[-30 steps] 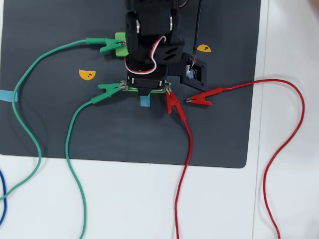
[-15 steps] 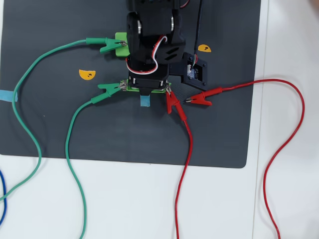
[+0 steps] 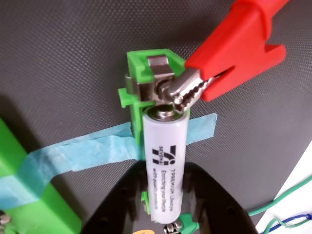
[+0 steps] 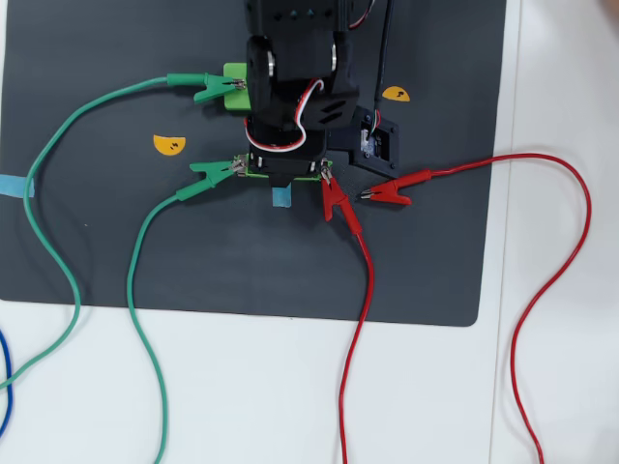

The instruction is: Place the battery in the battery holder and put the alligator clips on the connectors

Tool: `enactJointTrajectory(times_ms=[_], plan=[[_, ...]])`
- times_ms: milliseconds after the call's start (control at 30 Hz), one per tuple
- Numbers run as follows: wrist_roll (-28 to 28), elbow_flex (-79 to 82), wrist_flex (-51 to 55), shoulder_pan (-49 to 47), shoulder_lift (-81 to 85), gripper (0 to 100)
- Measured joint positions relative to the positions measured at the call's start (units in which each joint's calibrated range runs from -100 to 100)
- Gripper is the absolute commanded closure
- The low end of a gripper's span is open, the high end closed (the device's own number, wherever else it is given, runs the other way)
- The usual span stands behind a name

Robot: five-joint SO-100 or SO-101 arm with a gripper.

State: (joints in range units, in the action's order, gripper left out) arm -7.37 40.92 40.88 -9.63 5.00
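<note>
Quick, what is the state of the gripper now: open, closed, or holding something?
Gripper: one finger on each side of the battery, which is tilted, its top end raised out of the green battery holder; whether it grips or has let go cannot be told.

Battery [image 3: 165,165]: white body, black printed text and logo, silver end cap at 12 o'clock. Battery holder [image 3: 139,66]: bright green frame, silvery metal terminal. Red alligator clip [image 3: 234,46]: red sleeve, silver toothed metal. Tape strip [image 3: 83,153]: light blue. Mat [image 4: 116,232]: dark grey, fine woven texture. Bench [image 4: 251,396]: white. Green alligator clip [image 4: 215,172]: green sleeve and wire. Markers [image 4: 169,145]: orange half-discs with a dark symbol. Fingers [image 3: 214,204]: black.
</note>
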Motion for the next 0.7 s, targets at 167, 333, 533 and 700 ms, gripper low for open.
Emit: enactJointTrajectory(times_ms=[167, 333, 533, 700], plan=[[0.10, -0.36, 0.00, 0.00, -0.08, 99], [0.31, -0.44, 0.00, 0.00, -0.08, 99], [1.14, -0.44, 0.00, 0.00, -0.17, 81], [1.50, -0.44, 0.00, 0.00, -0.17, 80]])
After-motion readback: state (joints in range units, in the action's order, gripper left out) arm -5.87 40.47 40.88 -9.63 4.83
